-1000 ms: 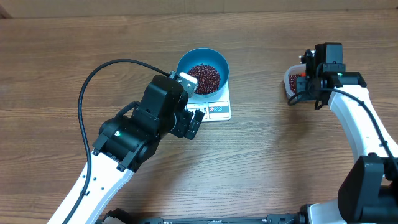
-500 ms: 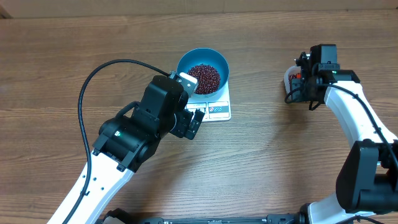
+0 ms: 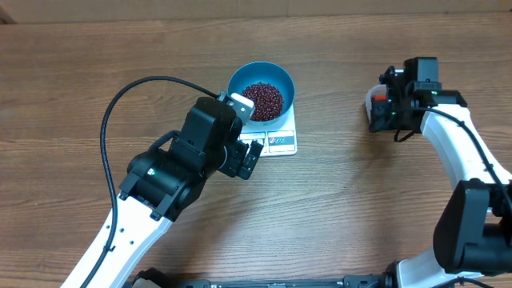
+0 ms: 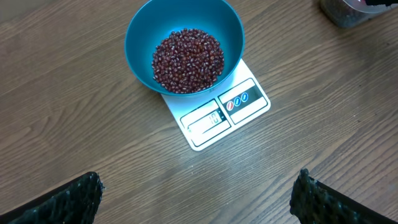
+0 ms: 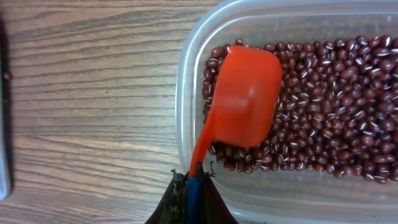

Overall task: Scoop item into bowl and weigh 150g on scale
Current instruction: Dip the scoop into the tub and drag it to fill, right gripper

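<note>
The light-blue bowl [image 3: 282, 80] [image 4: 140, 37] stands on the white scale [image 3: 282, 141] [image 4: 224, 115], with a pile of red-brown beans [image 3: 262, 99] [image 4: 188, 60] inside it. My left gripper [image 3: 250, 154] [image 4: 198, 186] hovers open over bare table just in front of the scale, holding nothing. Far to the right, my right gripper [image 3: 382, 108] [image 5: 193, 180] is shut on the handle of an orange-red scoop [image 5: 245, 93]. The scoop's cup lies on the beans [image 5: 336, 106] in the clear tub [image 5: 186, 93], its rounded back towards the camera.
The clear tub [image 3: 371, 102] sits at the right side of the wooden table, mostly hidden under my right wrist in the overhead view. A black cable [image 3: 120, 100] loops from the left arm over the table's left half.
My right wrist has shifted and turned slightly over the tub, still holding the scoop. The left arm, bowl and scale have not moved.
</note>
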You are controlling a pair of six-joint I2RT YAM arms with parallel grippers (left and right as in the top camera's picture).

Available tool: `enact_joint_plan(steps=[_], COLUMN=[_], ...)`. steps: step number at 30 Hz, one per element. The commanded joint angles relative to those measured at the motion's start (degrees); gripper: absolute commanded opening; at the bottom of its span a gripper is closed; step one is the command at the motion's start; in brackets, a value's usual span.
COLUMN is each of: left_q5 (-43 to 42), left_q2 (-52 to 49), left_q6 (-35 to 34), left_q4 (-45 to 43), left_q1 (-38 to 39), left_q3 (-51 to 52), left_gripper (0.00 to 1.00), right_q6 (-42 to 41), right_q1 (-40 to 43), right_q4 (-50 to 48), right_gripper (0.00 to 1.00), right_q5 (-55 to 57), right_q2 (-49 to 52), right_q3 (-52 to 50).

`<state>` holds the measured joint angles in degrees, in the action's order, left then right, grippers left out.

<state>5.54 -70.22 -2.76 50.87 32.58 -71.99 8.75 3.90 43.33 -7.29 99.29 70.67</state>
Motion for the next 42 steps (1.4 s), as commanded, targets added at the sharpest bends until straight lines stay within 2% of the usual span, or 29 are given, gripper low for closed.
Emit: enact_joint_plan(steps=[1, 23, 42], left_q5=[-0.7, -0.7, -0.7], left_q2=[-0.2, -0.2, -0.2], left_q6=[1.1, 1.1, 1.1], left_q4=[-0.1, -0.1, -0.1], left_q1=[-0.3, -0.3, -0.3], left_q3=[-0.9, -0.9, -0.9], left_gripper=[1.00, 1.00, 1.00], right_q6=[-0.4, -0.4, -0.4], right_q1=[1.2, 15.4, 24.9], right_q4=[0.0, 2.9, 5.2], right_gripper=[0.04, 0.04, 0.04], right_q5=[-7.4, -29.8, -37.0], right_q2=[1.1, 1.1, 1.1], right_q3=[-0.3, -0.3, -0.3])
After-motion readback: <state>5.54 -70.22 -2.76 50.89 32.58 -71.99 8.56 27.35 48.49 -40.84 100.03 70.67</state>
